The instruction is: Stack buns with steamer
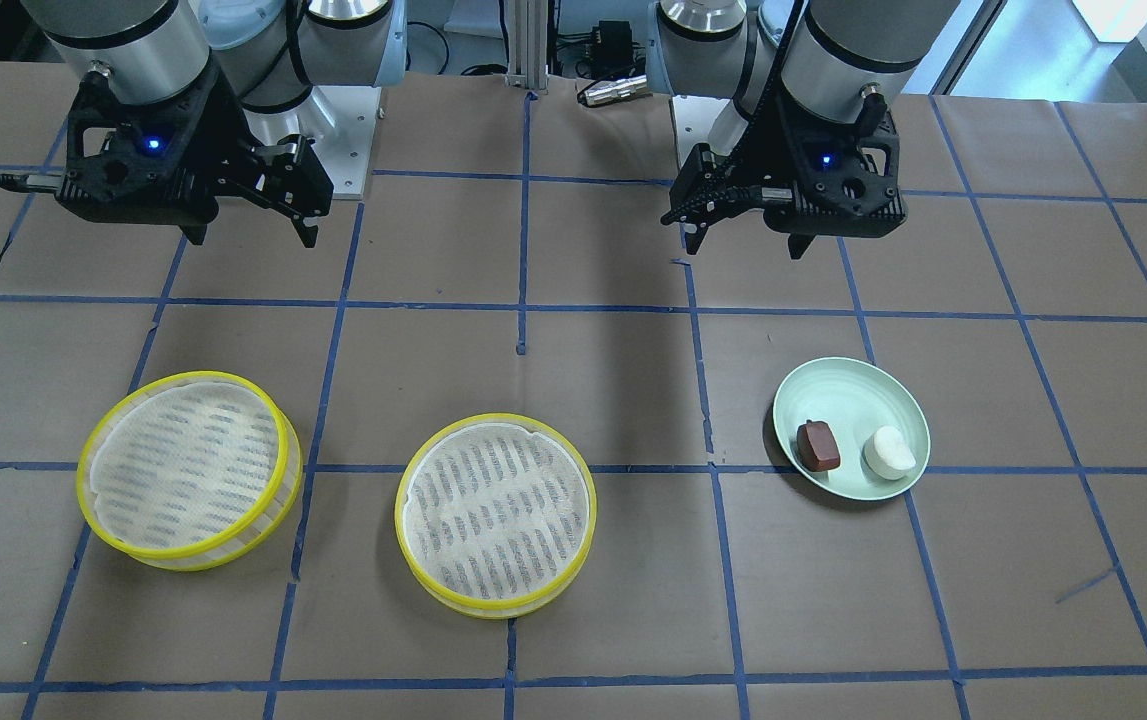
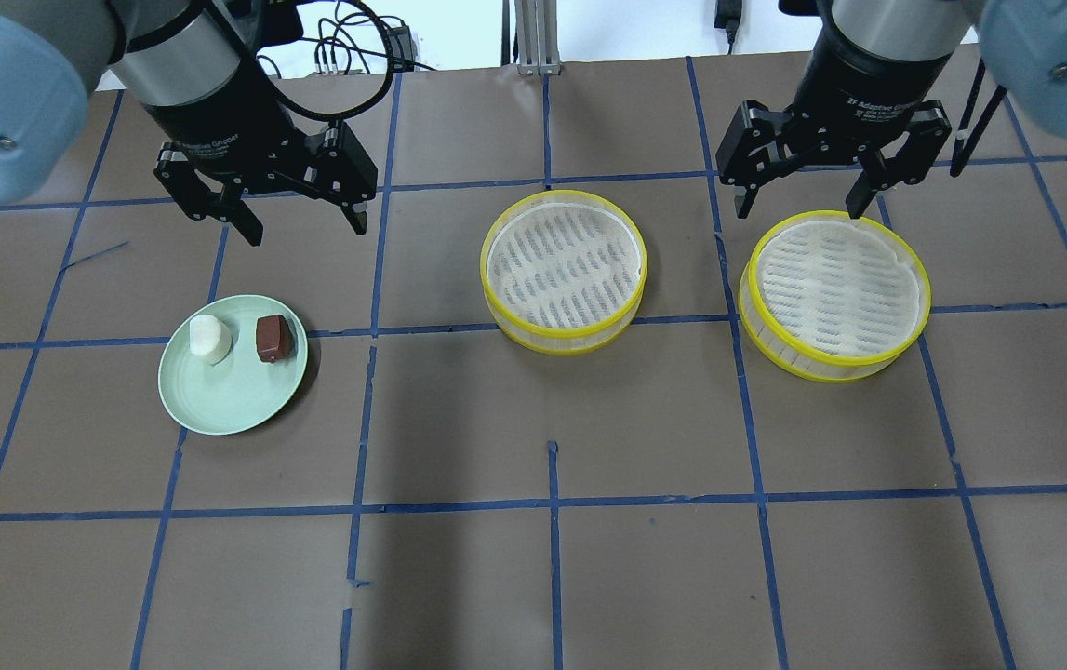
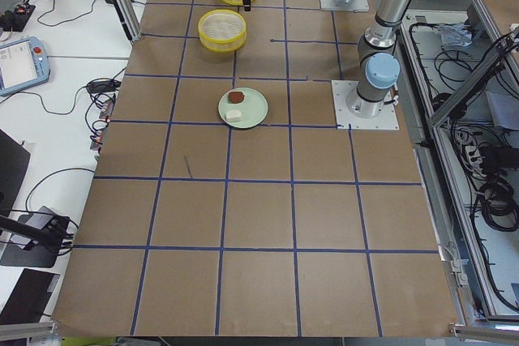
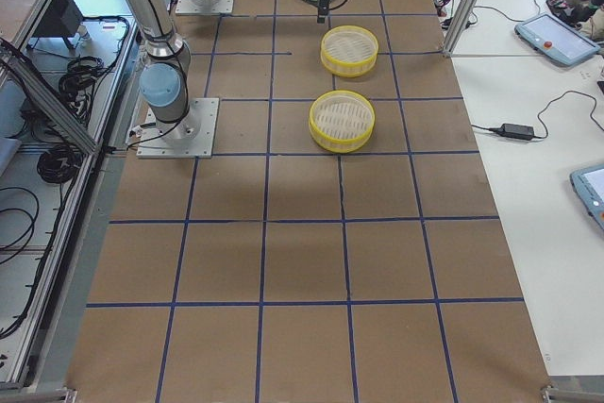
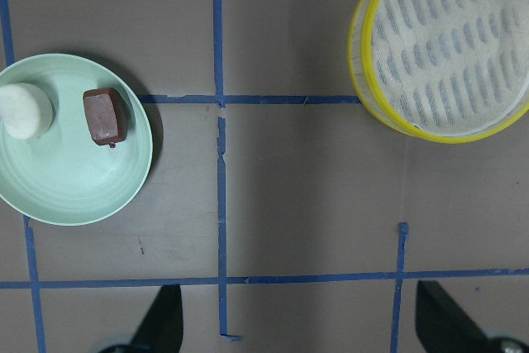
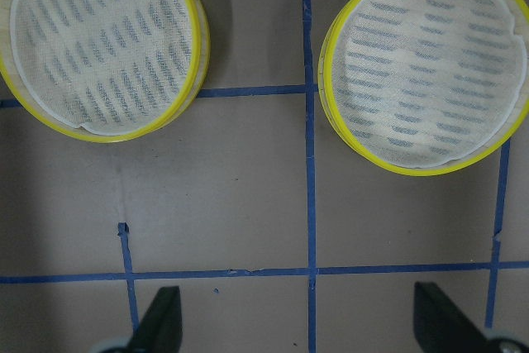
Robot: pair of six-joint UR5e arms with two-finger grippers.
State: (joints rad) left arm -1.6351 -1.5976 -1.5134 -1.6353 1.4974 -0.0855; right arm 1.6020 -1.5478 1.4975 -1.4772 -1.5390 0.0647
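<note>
The white bun (image 2: 209, 339) and the reddish-brown bun (image 2: 273, 338) lie side by side on a pale green plate (image 2: 235, 400) at the left. Two yellow-rimmed steamer trays with white liners stand empty: one in the middle (image 2: 563, 270), one at the right (image 2: 835, 293). My left gripper (image 2: 306, 231) is open and empty, hovering on my side of the plate. My right gripper (image 2: 798, 209) is open and empty, high above the bare table on my side of the right tray. The left wrist view shows the buns (image 5: 104, 116) and the middle tray (image 5: 442, 47). The right wrist view shows both trays (image 6: 430, 64).
The table is brown paper with a blue tape grid (image 2: 552, 502). The arm base plates (image 1: 343, 130) sit at the robot's edge. Cables and tablets lie on side benches (image 3: 24, 54) beyond the table ends.
</note>
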